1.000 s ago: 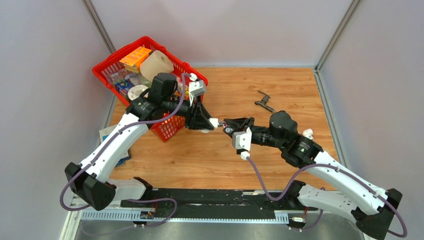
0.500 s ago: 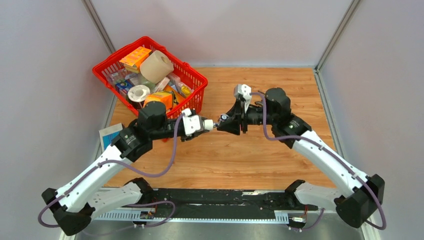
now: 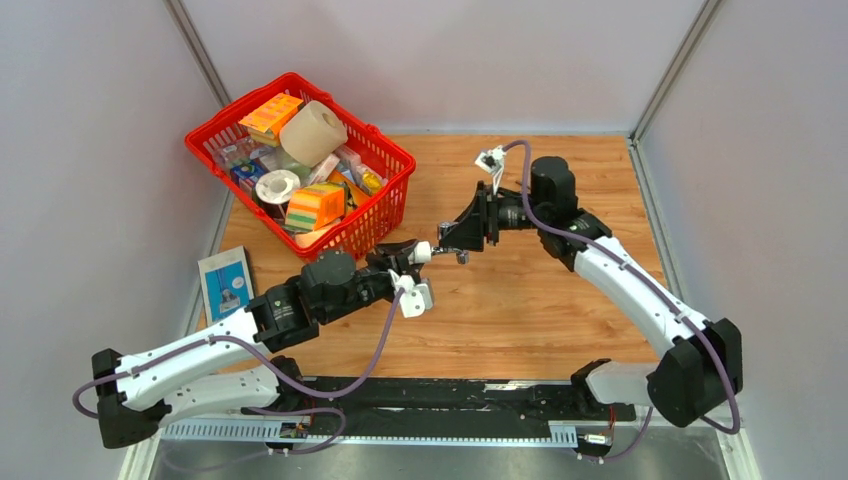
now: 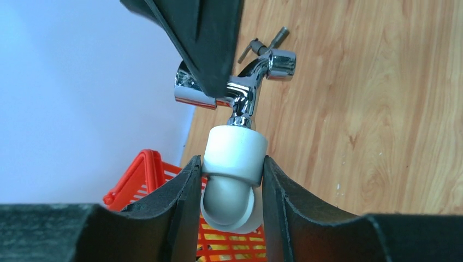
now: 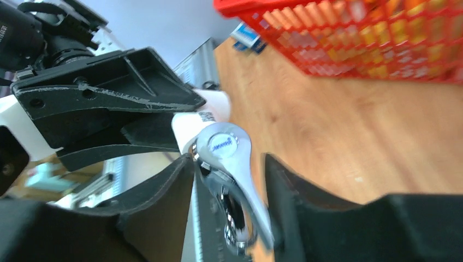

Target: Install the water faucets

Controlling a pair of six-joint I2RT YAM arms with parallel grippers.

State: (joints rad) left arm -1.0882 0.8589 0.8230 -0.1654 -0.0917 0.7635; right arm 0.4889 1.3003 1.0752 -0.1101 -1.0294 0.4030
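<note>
Our left tool point(image 4: 232, 169) pinches the white elbow point(image 4: 235, 150), silver faucet point(image 4: 248, 90) apparently screwed in; whether our right tool point(image 5: 228, 164) grips it we cannot tell; dark faucet point(image 4: 263, 46) lies uninstalled.

a robot lab cell: plain grey partition walls point(image 3: 100, 150) around a wooden tabletop point(image 3: 520, 310).

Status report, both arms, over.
Left gripper shut on white elbow fitting. Right gripper around silver faucet, grip unclear; faucet stem in fitting. Dark faucet lying on table. No obstruction seen.
</note>
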